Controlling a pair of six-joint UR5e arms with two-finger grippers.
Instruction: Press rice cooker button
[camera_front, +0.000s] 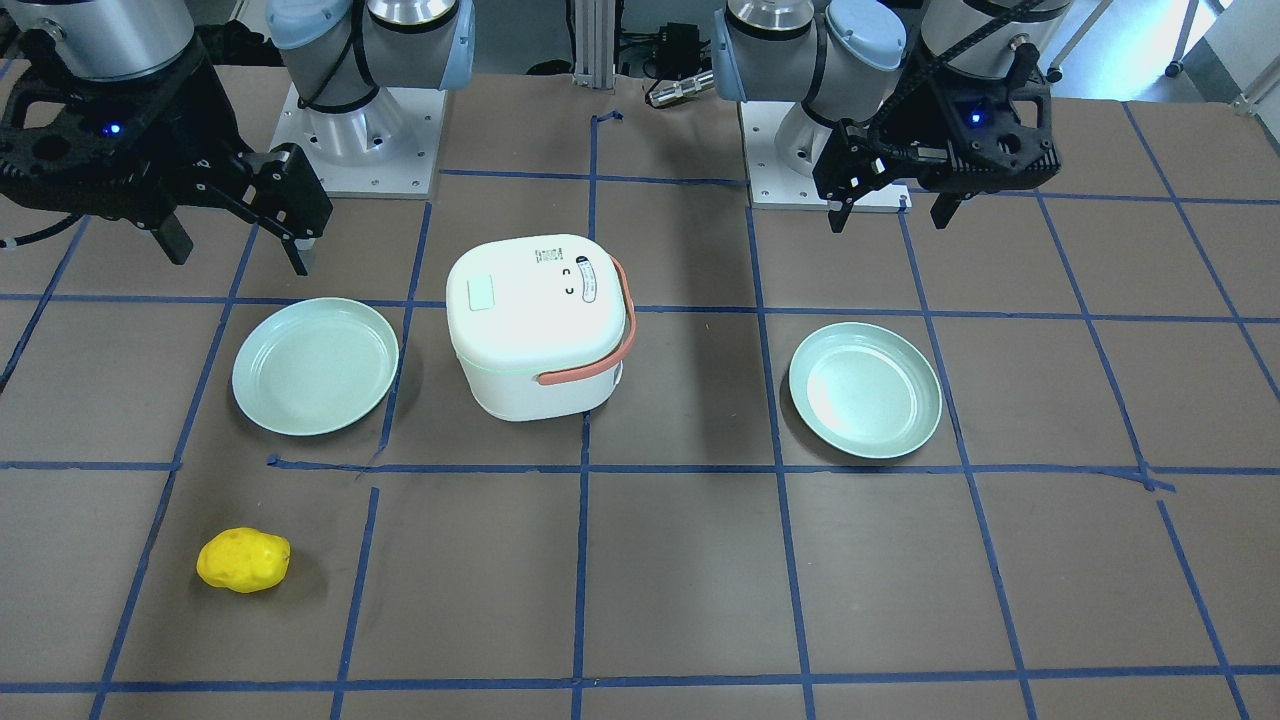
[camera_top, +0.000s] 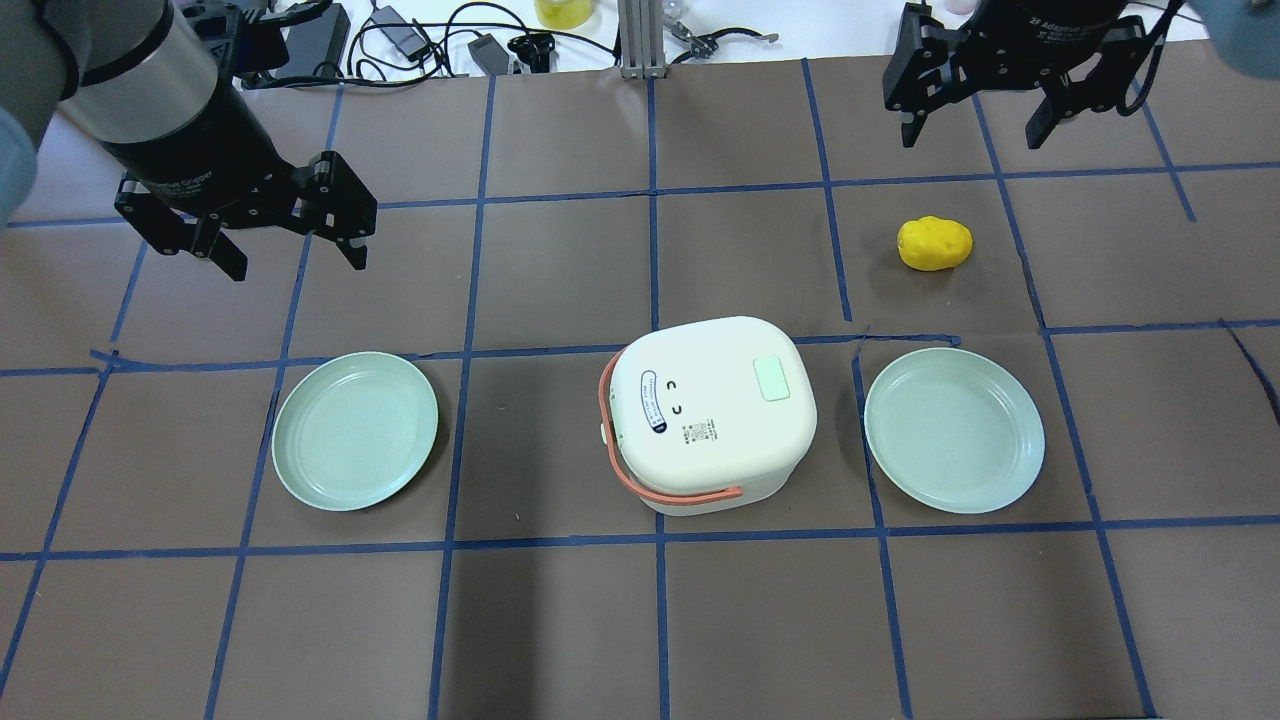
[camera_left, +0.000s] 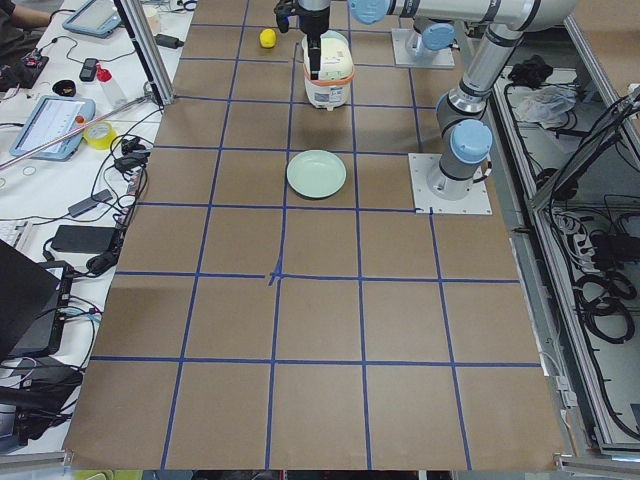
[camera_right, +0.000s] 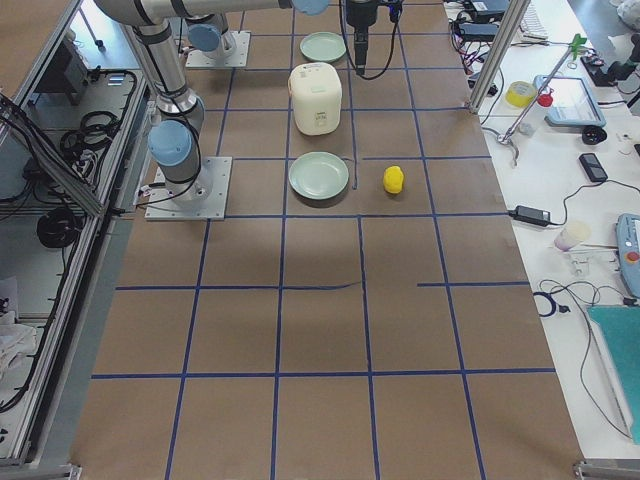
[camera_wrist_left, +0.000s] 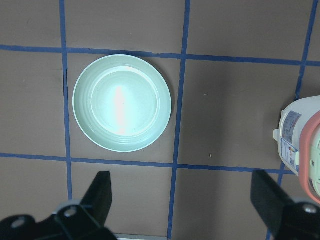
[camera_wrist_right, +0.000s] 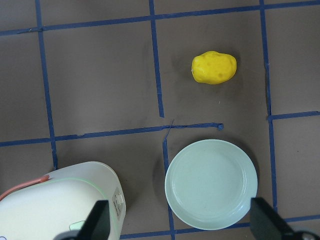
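Observation:
The white rice cooker (camera_front: 530, 330) with an orange handle stands mid-table, lid shut; it also shows in the overhead view (camera_top: 710, 410). The button (camera_front: 481, 294) (camera_top: 773, 379) is a pale green rounded square on the lid, on the side toward my right arm. My left gripper (camera_top: 297, 265) is open and empty, held high over the table, apart from the cooker (camera_wrist_left: 302, 145); it also shows in the front view (camera_front: 888, 222). My right gripper (camera_top: 970, 140) is open and empty, held high (camera_front: 240, 260). Its wrist view shows the cooker (camera_wrist_right: 60, 200) at lower left.
A pale green plate (camera_top: 355, 430) lies on the cooker's left and another plate (camera_top: 955, 430) on its right. A yellow potato-like object (camera_top: 935, 243) lies beyond the right plate. Blue tape lines grid the brown table. Cables and gear lie past the far edge.

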